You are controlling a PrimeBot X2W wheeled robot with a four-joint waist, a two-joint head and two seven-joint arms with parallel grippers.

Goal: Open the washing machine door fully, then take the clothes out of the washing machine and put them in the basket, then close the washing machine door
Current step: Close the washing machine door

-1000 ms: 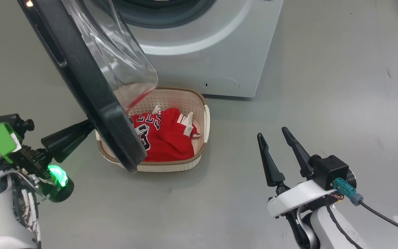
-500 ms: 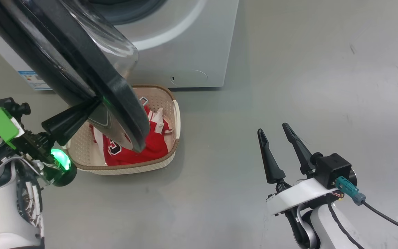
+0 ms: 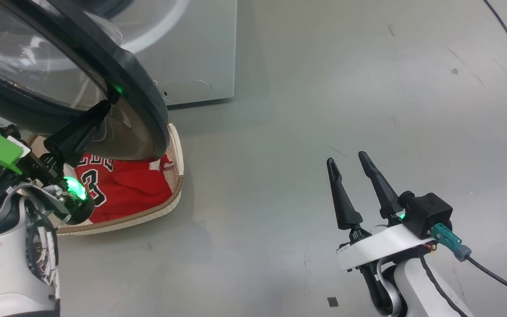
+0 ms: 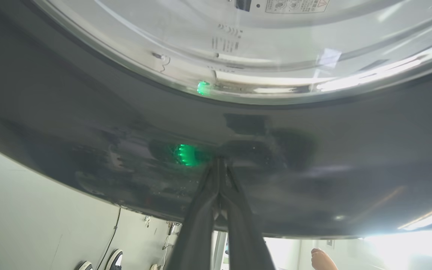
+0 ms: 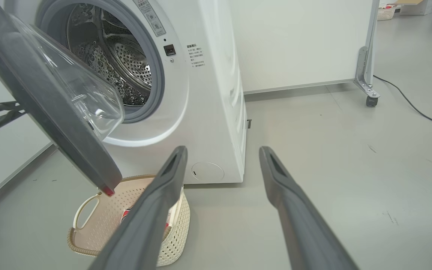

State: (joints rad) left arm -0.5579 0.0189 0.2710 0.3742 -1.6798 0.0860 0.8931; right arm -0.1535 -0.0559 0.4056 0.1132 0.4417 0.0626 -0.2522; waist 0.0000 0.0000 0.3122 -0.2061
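Our left pincer (image 4: 219,165), fingers pressed together, touches the black ring of the washing machine door (image 3: 139,88); our right pincer (image 3: 346,158) gapes empty. The clothes (image 3: 134,185) lie in the basket (image 3: 175,197).

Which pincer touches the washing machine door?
The left pincer, shut, tips against the washing machine door; the right pincer stands open, apart.

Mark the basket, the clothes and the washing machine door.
basket (image 3: 126,219): head view, brown woven rim.
clothes (image 3: 134,185): head view, red fabric beside the number.
washing machine door (image 5: 53,112): right wrist view, dark outer ring.
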